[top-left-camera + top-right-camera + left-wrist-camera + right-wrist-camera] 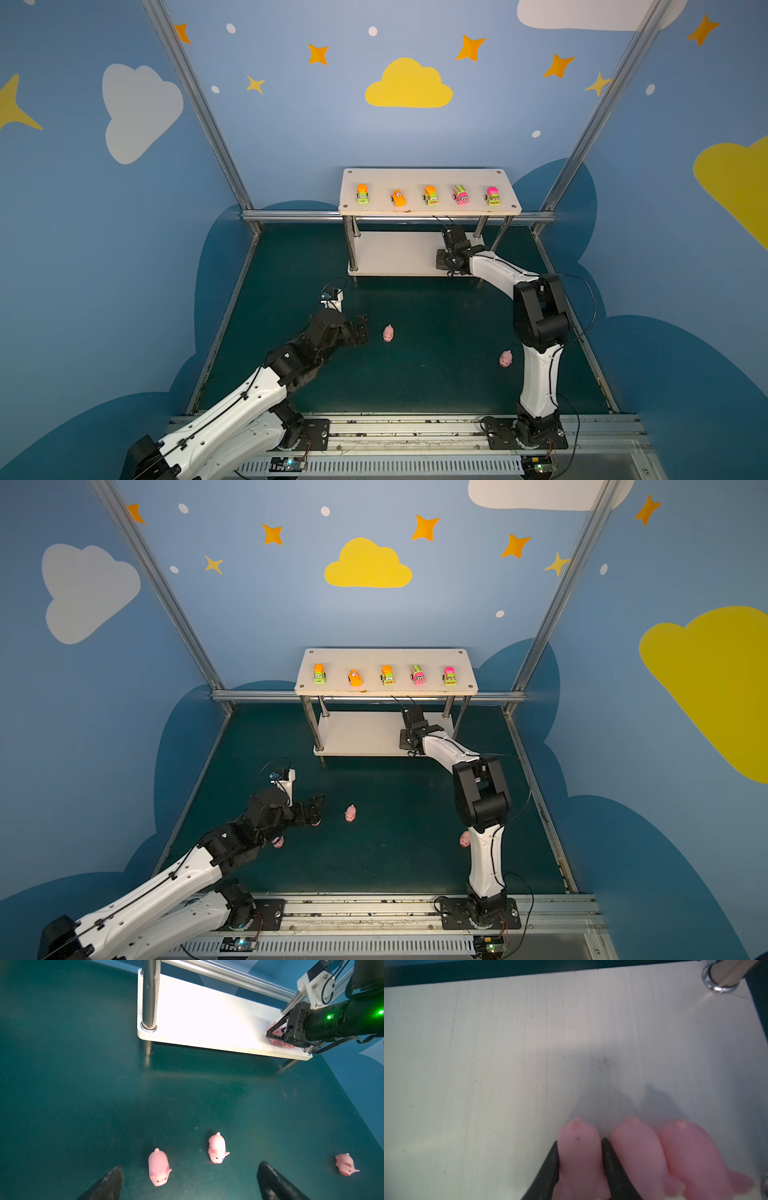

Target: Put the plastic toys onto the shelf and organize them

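**Pig clamped on lower board, left gripper wide open**

The shelf (424,178) stands at the back of the green mat (436,374). Five toy vehicles (430,195) sit in a row on the shelf's top board. The right gripper (580,1141) is under that board at the shelf's right end. Its fingers (550,1167) are clamped on the flanks of the held pig (578,1159), down at the lower board (508,1064). Two neighbour pigs (637,1147) sit just beside it, touching each other.

The left gripper (190,1167) is low over the mat in front of the shelf, fingers far apart. The nearest pig (159,1167) lies between them, untouched. Four loose pigs (217,1149) lie on the mat in front of the shelf, not touching.
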You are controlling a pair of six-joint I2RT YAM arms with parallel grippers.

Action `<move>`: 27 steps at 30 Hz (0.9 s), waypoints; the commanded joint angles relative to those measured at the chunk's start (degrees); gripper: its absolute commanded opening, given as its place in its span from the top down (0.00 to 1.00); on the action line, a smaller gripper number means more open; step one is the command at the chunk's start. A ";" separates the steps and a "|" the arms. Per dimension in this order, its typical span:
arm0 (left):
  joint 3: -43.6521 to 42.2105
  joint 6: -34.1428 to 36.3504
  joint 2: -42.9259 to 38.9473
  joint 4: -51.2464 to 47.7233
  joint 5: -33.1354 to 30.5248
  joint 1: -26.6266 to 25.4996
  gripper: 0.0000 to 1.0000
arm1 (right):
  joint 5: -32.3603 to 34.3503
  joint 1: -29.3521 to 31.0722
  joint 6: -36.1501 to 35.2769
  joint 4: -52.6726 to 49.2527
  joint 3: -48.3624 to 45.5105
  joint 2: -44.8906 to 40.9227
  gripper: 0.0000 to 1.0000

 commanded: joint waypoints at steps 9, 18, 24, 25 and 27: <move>0.78 -0.14 -1.21 -0.13 0.21 0.15 0.00 | -0.81 -0.33 0.53 -2.04 -1.58 -2.90 0.57; 0.78 -0.22 -1.56 -0.17 0.48 0.17 0.00 | -2.09 0.06 0.46 -2.21 -1.85 -4.56 0.52; 0.69 -0.48 -2.38 -0.61 0.39 0.20 0.00 | -3.64 0.51 0.28 -1.87 -2.52 -6.22 0.49; 0.69 -0.52 -2.61 -0.68 0.39 0.18 0.00 | -3.85 0.64 0.23 -1.87 -2.55 -6.49 0.49; 0.62 -0.70 -3.04 -0.86 0.39 0.15 0.00 | -4.18 0.81 0.22 -1.95 -2.66 -7.15 0.48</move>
